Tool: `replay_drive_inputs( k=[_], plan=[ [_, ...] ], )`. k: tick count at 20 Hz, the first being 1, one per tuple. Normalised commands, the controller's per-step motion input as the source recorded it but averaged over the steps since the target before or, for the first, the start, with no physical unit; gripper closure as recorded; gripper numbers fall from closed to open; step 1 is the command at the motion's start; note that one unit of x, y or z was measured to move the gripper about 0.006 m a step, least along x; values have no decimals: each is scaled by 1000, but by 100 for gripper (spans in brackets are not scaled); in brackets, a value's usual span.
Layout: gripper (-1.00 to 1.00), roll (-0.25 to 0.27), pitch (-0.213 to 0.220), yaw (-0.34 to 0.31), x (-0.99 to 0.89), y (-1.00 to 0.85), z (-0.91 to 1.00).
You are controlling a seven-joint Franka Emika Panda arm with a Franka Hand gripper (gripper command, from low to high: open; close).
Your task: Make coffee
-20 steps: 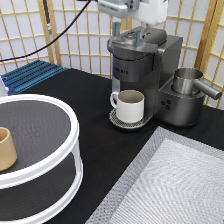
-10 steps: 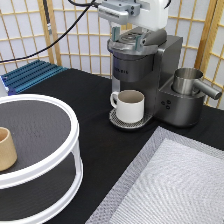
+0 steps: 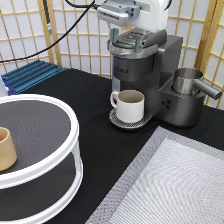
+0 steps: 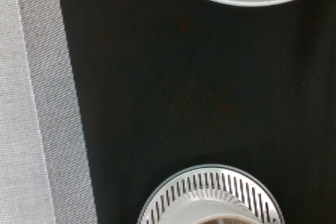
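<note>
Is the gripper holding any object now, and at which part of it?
Nothing is held: the gripper is open above the coffee machine.

The gripper point(image 3: 125, 41) is still at the coffee machine's point(image 3: 145, 75) top.

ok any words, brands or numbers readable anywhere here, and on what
No text can be read.
coffee machine: a faint mark on its dark front and small button symbols on its lower panel, too blurred to read.
cream mug: plain, no print.
tan cup on the round white stand: plain.
gripper: fingers open over the machine's top, no label visible.
</note>
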Motion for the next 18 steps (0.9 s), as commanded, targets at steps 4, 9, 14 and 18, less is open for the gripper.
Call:
replay_drive_inputs(
  k=[4,9,14,18],
  plan=[
    [-100,-25,-14,93,-26,-199,963],
    [-100,2,-14,259,-67,-201,673],
    [-100,-1,0,375,-26,0,35],
    [-100,-2,0,375,0,0,0]
  ],
)
